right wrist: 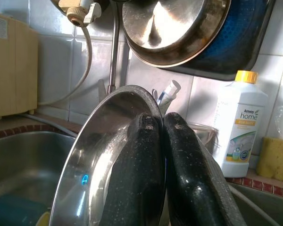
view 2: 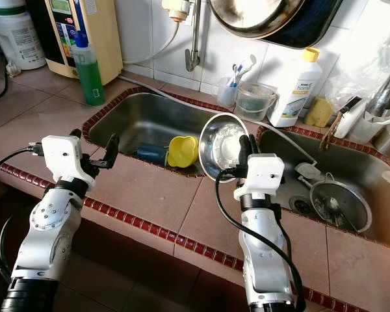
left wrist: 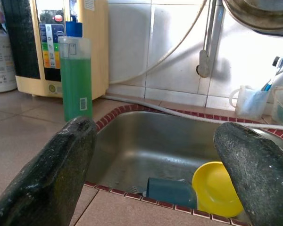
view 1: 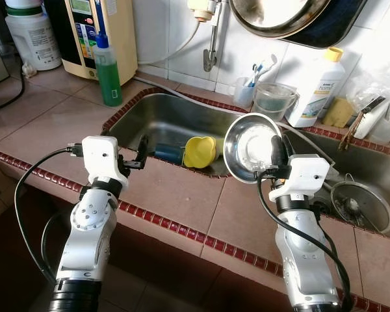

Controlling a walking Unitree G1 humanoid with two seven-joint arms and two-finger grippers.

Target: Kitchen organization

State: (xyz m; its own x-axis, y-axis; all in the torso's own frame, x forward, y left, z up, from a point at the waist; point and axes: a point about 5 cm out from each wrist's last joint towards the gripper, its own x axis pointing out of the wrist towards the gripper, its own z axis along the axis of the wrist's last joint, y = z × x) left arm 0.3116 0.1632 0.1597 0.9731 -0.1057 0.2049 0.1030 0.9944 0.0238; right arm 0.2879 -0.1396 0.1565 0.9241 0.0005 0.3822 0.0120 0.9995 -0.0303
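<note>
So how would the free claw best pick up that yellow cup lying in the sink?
Probably by the rim. The yellow cup lies on its side in the left sink basin, beside a blue cup. The open left claw hangs just above the sink's near edge, so coming down from above and pinching one wall at the mouth looks easiest.

Both silver arms reach forward, bent at the elbow. The left gripper (view 1: 142, 153) has its fingers (left wrist: 47, 179) spread wide apart. The right gripper (view 1: 277, 151) has its fingers (right wrist: 141, 179) pressed close together, pointing up and forward.
</note>
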